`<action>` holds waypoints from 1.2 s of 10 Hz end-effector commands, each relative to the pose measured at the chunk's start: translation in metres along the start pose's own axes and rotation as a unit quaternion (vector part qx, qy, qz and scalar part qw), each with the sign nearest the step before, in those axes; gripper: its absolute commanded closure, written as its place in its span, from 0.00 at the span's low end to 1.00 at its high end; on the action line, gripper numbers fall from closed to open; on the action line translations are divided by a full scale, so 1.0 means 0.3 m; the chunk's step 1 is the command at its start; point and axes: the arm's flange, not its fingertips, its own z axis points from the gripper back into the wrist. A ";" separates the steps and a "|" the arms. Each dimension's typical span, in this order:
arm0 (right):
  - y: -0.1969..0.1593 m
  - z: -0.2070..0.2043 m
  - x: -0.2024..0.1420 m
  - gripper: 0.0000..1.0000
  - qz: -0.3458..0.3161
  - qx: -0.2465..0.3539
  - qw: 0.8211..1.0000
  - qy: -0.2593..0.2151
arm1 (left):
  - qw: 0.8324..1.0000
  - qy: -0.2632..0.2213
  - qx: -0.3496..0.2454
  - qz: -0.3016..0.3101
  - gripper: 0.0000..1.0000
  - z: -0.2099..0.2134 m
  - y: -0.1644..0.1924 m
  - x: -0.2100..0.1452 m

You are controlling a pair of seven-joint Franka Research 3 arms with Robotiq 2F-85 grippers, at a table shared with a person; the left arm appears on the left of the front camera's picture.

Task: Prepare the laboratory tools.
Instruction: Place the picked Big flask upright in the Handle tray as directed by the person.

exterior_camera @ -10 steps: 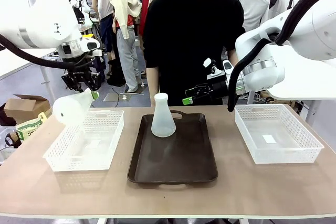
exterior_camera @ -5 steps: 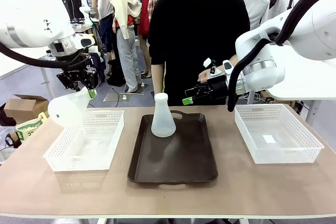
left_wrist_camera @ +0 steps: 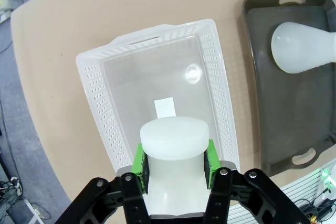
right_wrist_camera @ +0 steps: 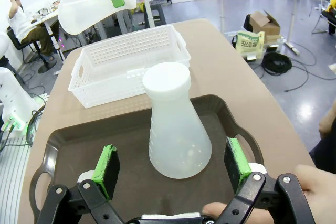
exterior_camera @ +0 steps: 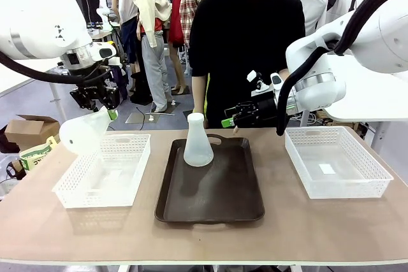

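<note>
Front view: tan table (exterior_camera: 331, 227), left jaws clamping flask (exterior_camera: 86, 130), right jaws apart.

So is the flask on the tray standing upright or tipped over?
Upright. The flask stands on its wide base on the tray, neck pointing up.

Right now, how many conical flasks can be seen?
2. One flask stands upright on the dark tray, in front of the open fingers of the right pincer. The other flask is held tilted by its neck in the left pincer, above the left basket.
</note>
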 end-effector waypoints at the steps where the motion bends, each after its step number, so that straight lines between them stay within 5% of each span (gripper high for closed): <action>1: -0.005 -0.008 -0.001 0.00 0.003 0.000 1.000 0.001 | 1.000 -0.001 0.000 0.001 1.00 0.010 0.002 0.008; 11: -0.005 -0.008 -0.001 0.00 0.003 0.000 1.000 0.001 | 1.000 0.000 0.000 0.000 1.00 0.000 0.000 0.000; 12: -0.005 -0.008 -0.001 0.00 0.003 0.000 1.000 0.001 | 0.992 -0.053 -0.081 -0.085 1.00 0.034 -0.019 -0.018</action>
